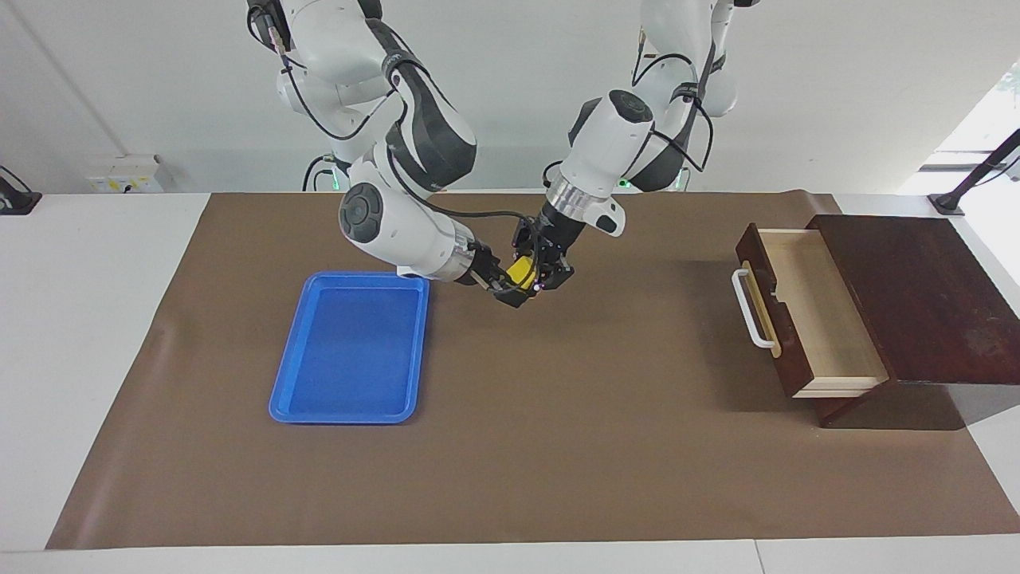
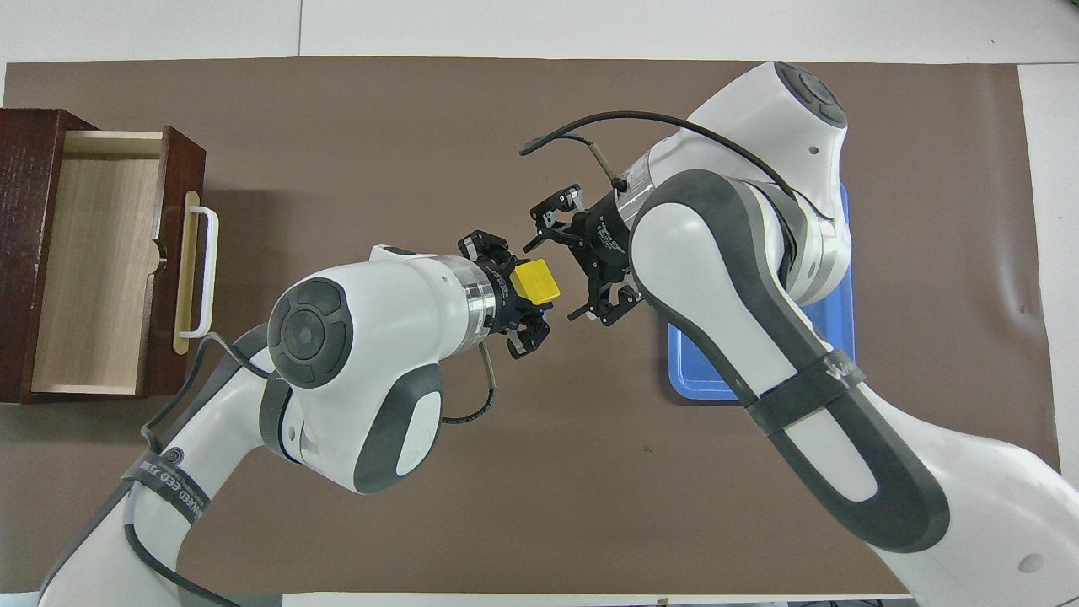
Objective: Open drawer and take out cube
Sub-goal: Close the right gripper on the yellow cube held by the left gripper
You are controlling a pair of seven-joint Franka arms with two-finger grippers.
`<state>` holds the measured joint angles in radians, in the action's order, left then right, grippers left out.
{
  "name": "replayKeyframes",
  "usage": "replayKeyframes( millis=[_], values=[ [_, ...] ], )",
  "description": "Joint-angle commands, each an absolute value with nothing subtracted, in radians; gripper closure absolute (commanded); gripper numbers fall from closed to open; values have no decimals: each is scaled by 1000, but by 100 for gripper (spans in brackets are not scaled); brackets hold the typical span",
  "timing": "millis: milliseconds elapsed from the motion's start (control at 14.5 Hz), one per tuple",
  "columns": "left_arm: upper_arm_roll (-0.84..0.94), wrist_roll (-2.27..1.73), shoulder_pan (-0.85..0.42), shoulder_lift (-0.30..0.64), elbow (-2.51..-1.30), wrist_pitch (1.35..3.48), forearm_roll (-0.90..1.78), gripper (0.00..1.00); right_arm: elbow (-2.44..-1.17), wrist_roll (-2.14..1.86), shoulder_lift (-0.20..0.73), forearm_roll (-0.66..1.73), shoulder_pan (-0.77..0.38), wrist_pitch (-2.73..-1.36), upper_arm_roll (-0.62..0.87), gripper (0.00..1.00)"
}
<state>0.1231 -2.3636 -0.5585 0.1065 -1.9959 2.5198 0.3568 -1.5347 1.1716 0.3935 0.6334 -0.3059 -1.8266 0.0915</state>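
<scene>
Midair over the brown mat (image 1: 558, 446), the left end effector (image 2: 529, 305) pinched the yellow cube (image 2: 537, 282); the right end effector (image 2: 582, 265) faced it, fingers spread, just beside the cube. Farther out at the left arm's end of the counter (image 1: 96, 319), the drawer (image 1: 805, 315) stood pulled open.

A white surface (image 1: 96, 319) carries a brown mat (image 1: 558, 446) that covers most of it. On the mat lie a flat blue tray (image 1: 348, 351), toward the right arm's end, and a dark wooden box (image 1: 916, 299) with its drawer (image 1: 813, 307) pulled open, toward the left arm's end.
</scene>
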Motion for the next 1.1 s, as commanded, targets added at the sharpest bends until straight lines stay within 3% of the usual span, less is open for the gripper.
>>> replayKeyframes(
  millis=[0,1033],
  values=[
    [109,-2391,-572,97,-2016,2545,336,100,-1558,1192,371,611,-298,-1824,94,0],
    [109,-2393,-569,100,-2019,2563,336,100,-1568,1246,367,614,-311,-1865,97,22]
  ],
)
